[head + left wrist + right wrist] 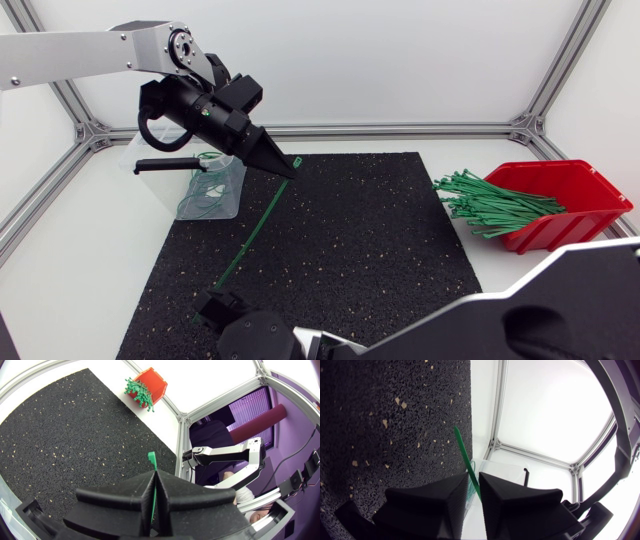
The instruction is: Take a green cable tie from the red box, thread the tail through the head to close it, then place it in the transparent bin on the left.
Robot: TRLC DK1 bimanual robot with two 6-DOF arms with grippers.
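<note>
Head view. The thin green plastic cable tie [255, 228] hangs clear of the black speckled rubber mat [360, 240], strung between my two arms. Its long axis runs 1 o'clock to 7 o'clock.

The left end effector [285, 168] is clamped on the tie close to the head [297, 162]. The left wrist view shows the fingers closed flat together on the strap [154, 492], with only the head [151, 457] poking out ahead of the tips.

The right end effector [215, 300] reaches across from the 5 o'clock side and sits at the tail [222, 282]. In the right wrist view the strap [461, 447] passes through the narrow slot between the fingers, which I read as pinched on it — a short length sticks out ahead.

Key relation: the head lies at 1 o'clock from the right end effector, a full strap-length away and higher. The tail points away from the head, not toward it. My judgement is that threading needs the tail curled round toward 1 o'clock, with the right arm doing the travel while the left keeps the head steady.

The transparent plastic bin [235, 180] stands on the desk [90, 260] at 9 o'clock from the left end effector, so the left arm is nearer for the drop. The red plastic box [575, 190] is far off at 3 o'clock.
</note>
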